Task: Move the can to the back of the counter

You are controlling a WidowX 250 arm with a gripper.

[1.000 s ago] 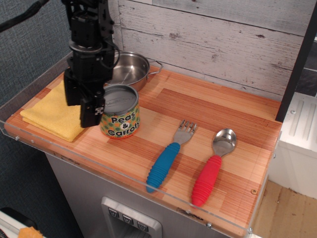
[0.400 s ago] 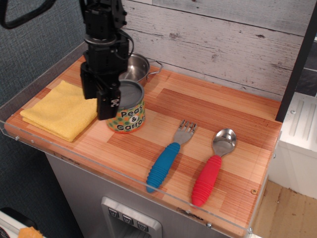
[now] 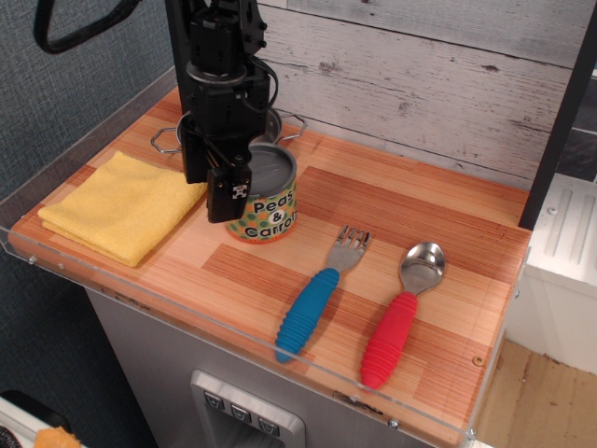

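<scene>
yellow-labelled, the can (image 3: 266,194) stands upright left of centre in the frame on the counter (image 3: 410,210), my gripper (image 3: 222,182) pressed against its left side, though i cannot tell whether my jaws are closed on it. a yellow cloth (image 3: 121,205) lies at the left. a blue fork (image 3: 318,295) and red spoon (image 3: 402,317) lie lower right, well apart from the can.

yellow can (image 3: 269,207), green-orange dots
</scene>
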